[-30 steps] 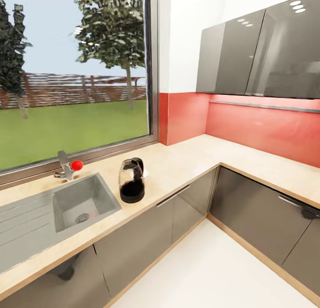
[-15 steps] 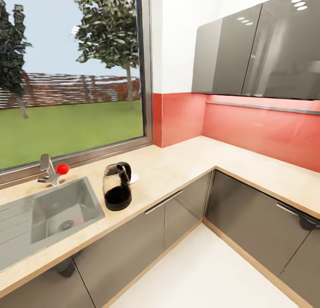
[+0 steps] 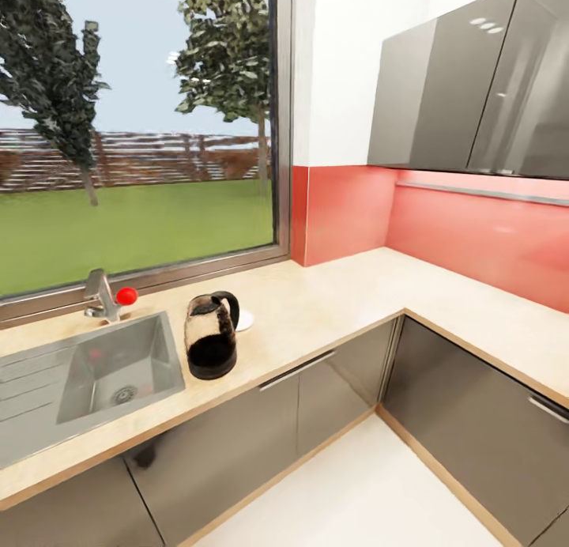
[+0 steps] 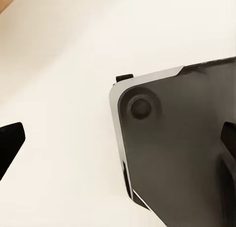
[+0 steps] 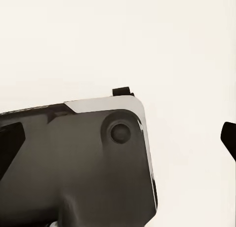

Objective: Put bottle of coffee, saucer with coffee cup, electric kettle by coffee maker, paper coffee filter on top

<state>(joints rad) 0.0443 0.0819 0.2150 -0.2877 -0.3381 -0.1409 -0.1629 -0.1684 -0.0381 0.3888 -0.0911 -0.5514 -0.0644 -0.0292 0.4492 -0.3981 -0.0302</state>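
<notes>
Both grippers held low over the floor, kettle ahead and left on the counter

The left gripper (image 4: 115,153) and right gripper (image 5: 118,143) each show dark fingertips at the far edges of their wrist views, spread wide with nothing between, above the robot's grey base and pale floor. Forward and to the left in the head view, the kettle (image 3: 210,336) stands upright on the countertop (image 3: 340,294), just beside the sink (image 3: 118,369), handle turned away from the sink. A white saucer (image 3: 244,320) peeps out close behind it. The left arm looks the nearer, though the robot probably has to close in before reaching
</notes>
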